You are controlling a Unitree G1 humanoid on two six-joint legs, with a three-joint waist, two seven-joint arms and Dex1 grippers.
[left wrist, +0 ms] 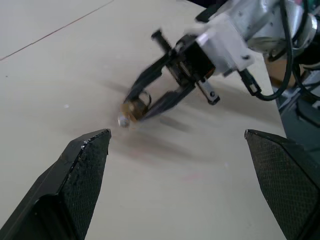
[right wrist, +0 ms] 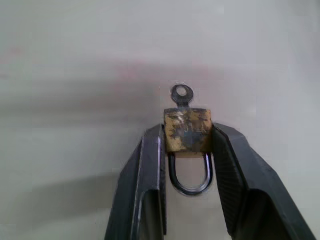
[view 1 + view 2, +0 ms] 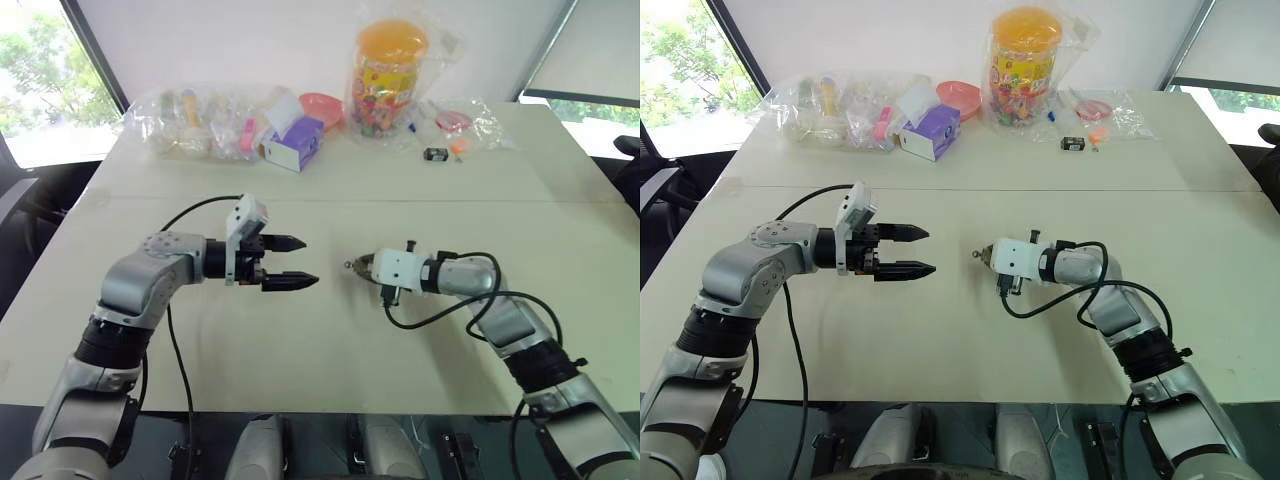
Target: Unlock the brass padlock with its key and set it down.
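My right gripper (image 2: 187,136) is shut on the brass padlock (image 2: 187,131), one finger pressing each side of its body. The dark shackle (image 2: 189,176) loops back between the fingers. The key (image 2: 181,94) sticks out of the padlock's far end. The gripper holds it a little above the cream table (image 3: 330,350), right of centre, pointing left. My left gripper (image 3: 308,262) hovers left of centre with its fingers wide open and nothing between them, pointing right at the padlock (image 1: 134,107) across a small gap. In the left wrist view the key (image 1: 123,120) shows as a small silvery tip.
Along the table's far edge lie clear plastic bags of small items (image 3: 195,122), a purple and white box (image 3: 295,143), a pink bowl (image 3: 322,105), a bagged jar of colourful sweets (image 3: 388,75) and a small black item (image 3: 436,154). Black cables hang from both wrists.
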